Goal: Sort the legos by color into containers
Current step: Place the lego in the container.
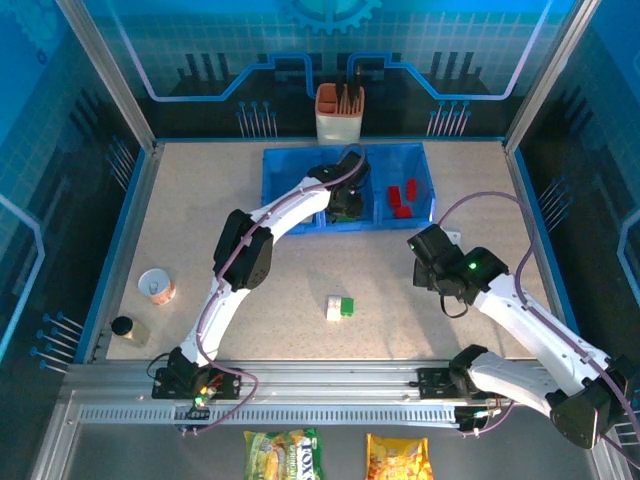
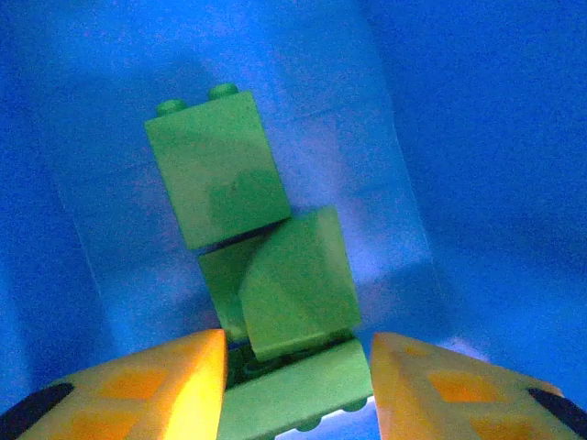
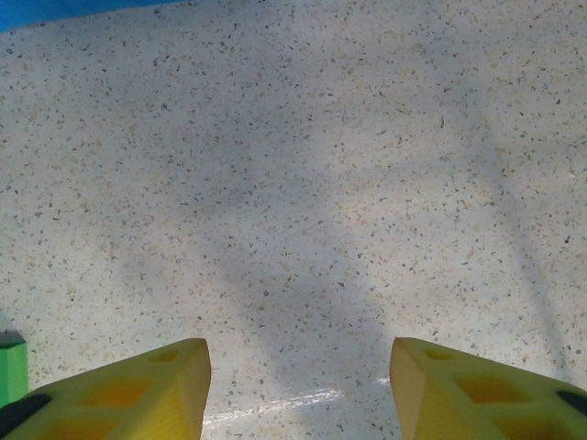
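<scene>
In front of the tray (image 1: 290, 180), a white-and-green brick pair (image 1: 340, 307) sits touching. The right gripper (image 3: 298, 357) hovers before the tray's right end, spread wide and empty. The left gripper (image 2: 295, 344) is in the tray's middle compartment over green bricks (image 2: 220, 170). One brick spans its parted fingers, but I cannot tell whether they grip it. Red bricks (image 1: 402, 197) lie in the tray's right compartment.

The overhead camera sits high behind the arm bases (image 1: 195, 385), looking down over the whole table (image 1: 250, 270) to the blue tray (image 1: 290, 185) at its far side. The left wrist camera looks very close into that tray at green bricks (image 2: 220, 174). The right wrist camera faces bare tabletop, low and close.
</scene>
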Controlling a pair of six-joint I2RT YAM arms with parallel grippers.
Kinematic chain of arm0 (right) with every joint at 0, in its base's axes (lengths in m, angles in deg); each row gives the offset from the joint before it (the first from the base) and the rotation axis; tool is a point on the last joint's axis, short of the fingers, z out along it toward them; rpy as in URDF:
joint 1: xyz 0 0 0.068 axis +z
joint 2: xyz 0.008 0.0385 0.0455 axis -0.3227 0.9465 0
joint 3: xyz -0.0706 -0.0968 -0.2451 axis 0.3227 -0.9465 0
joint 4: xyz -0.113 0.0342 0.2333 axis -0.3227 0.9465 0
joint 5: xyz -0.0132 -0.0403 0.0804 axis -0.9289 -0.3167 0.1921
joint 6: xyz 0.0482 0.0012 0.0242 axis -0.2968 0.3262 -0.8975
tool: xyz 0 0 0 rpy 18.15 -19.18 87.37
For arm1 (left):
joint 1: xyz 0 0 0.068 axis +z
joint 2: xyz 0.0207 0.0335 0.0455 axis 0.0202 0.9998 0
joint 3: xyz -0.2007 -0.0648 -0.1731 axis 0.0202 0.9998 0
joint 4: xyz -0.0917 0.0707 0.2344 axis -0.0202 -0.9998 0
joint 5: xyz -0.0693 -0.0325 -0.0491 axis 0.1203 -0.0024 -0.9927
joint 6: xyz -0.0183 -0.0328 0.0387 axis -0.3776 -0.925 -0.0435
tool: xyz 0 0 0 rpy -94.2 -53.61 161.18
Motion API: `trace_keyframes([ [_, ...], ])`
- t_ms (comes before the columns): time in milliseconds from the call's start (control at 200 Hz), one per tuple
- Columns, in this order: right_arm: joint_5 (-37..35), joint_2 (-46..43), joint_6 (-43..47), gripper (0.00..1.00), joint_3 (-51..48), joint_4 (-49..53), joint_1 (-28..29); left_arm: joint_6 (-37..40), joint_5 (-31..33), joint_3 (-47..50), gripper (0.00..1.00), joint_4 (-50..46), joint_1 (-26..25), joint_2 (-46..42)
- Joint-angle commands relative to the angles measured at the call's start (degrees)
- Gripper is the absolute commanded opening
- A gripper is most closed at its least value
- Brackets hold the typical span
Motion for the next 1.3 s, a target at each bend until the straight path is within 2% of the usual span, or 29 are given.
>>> trace_keyframes([
  [0, 0.5, -0.13, -0.86, 0.56, -0.17, 0.45, -0.65, -1.4, -0.44, 1.95, 0.46, 0.98, 0.4, -3.45],
  [575, 4.84, 6.01, 0.62, 0.56, -1.4, -7.33, -0.67, -1.46, -3.96, 10.34, 0.46, -0.22, -1.29, -13.22],
  [920, 7.37, 9.73, 0.8, 0.56, -2.02, -12.85, -0.51, -3.93, -4.46, 22.63, 0.47, -1.4, -5.37, -22.36],
  [1296, 9.49, 14.09, 2.31, 0.55, -2.0, -16.77, -0.1, -10.02, -4.22, 37.4, 0.48, -1.54, -11.03, -31.49],
])
